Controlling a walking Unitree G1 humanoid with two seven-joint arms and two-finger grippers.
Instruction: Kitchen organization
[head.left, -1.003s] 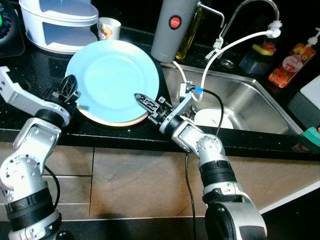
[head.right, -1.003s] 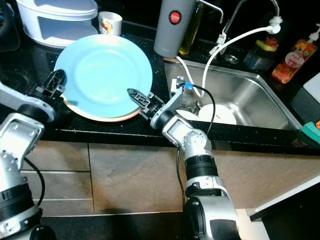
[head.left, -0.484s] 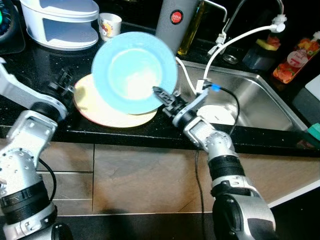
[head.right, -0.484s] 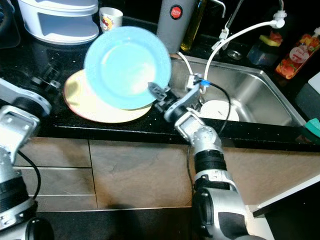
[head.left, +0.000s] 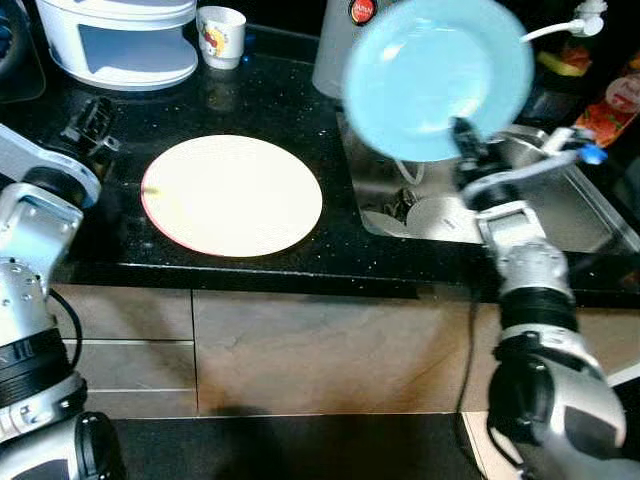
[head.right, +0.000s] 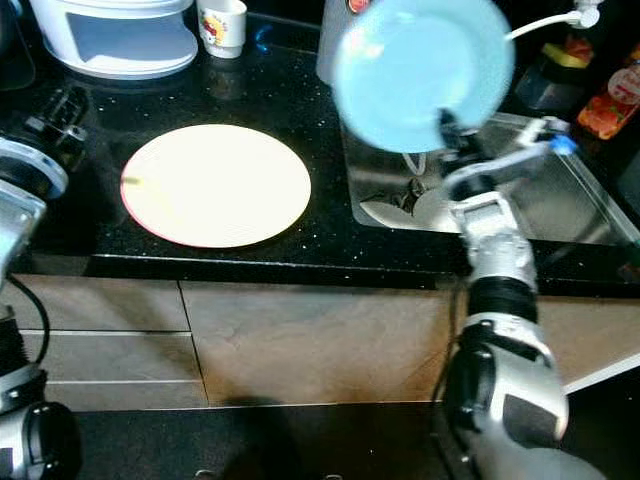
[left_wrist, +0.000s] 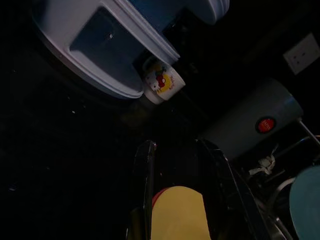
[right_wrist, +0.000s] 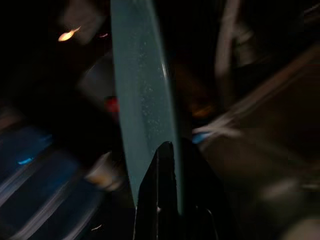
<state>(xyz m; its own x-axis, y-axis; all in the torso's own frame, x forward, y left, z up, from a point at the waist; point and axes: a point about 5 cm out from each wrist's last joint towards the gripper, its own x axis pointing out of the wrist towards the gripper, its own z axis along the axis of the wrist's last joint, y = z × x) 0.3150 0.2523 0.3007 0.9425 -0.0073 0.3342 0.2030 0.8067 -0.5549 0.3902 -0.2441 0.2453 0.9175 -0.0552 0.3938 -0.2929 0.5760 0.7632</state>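
My right gripper (head.left: 463, 133) is shut on the lower rim of a light blue plate (head.left: 437, 75), holding it tilted up above the left end of the steel sink (head.left: 570, 205). In the right wrist view the blue plate (right_wrist: 144, 95) runs edge-on between the black fingers (right_wrist: 161, 195). A cream plate with a pink rim (head.left: 232, 195) lies flat on the black counter. My left gripper (head.left: 95, 115) hovers open just left of it, and the left wrist view has the cream plate (left_wrist: 177, 215) between the spread fingers (left_wrist: 146, 180).
A white lidded container (head.left: 115, 40) and a small printed mug (head.left: 222, 30) stand at the back left. A grey cylinder (head.left: 335, 55) stands beside the sink. A white dish (head.left: 440, 215) lies in the sink, and bottles (head.left: 620, 95) stand behind it on the right.
The right gripper lifted the blue plate off the cream plate and carried it right, over the sink. The left gripper drew back from the plate's left edge. The camera also shifted.
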